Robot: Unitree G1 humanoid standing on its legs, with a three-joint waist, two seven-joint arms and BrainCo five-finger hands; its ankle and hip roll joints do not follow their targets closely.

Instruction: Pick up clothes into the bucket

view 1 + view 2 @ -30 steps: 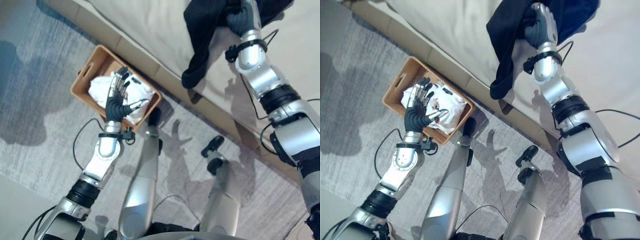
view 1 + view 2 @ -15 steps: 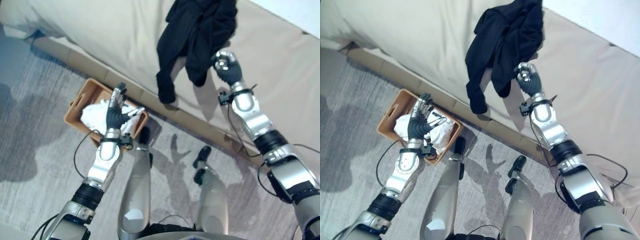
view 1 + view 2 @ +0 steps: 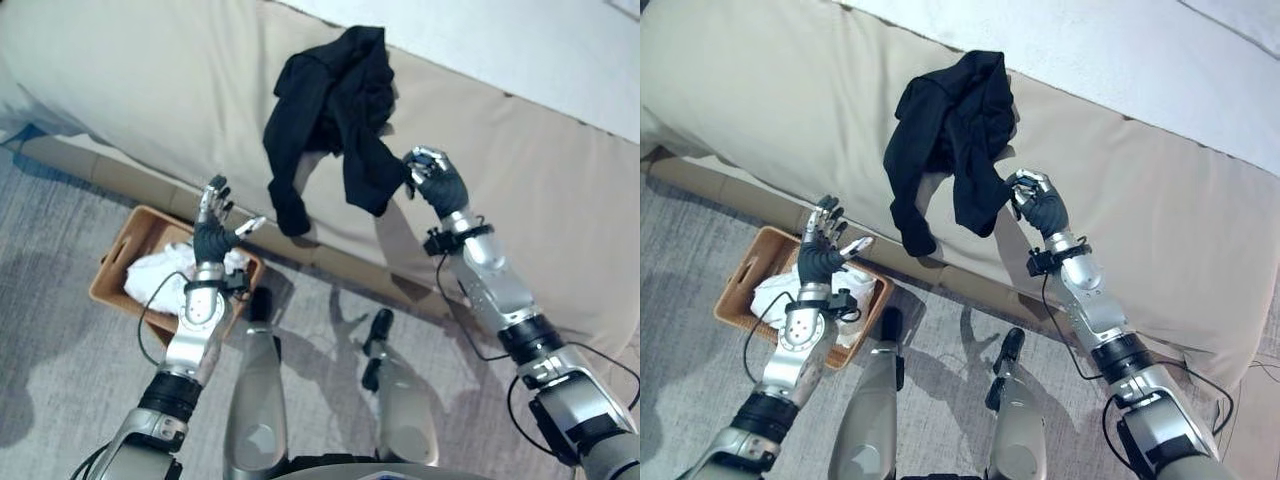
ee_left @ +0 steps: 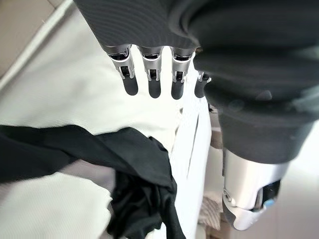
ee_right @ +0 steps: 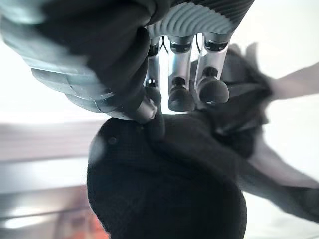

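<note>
Since a second ago the camera has been tilting up along the beige sofa, while the right hand is still pinching the black garment lying on the cushion. Right eye view: the left hand, fingers spread and empty, is hovering over the wicker basket containing white clothes. Right wrist view: curled fingers are gripping dark cloth.

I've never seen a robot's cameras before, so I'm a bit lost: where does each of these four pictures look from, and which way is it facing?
Left eye view: from the head, looking down at the bed, black garment, basket on the carpet; both arms show.
Right eye view: the same scene from slightly aside, with the left hand open and the right hand pinching the garment.
Left wrist view: along the left hand's straight fingers toward the garment.
Right wrist view: along the right hand, close on the garment.
All four share the black garment.
</note>
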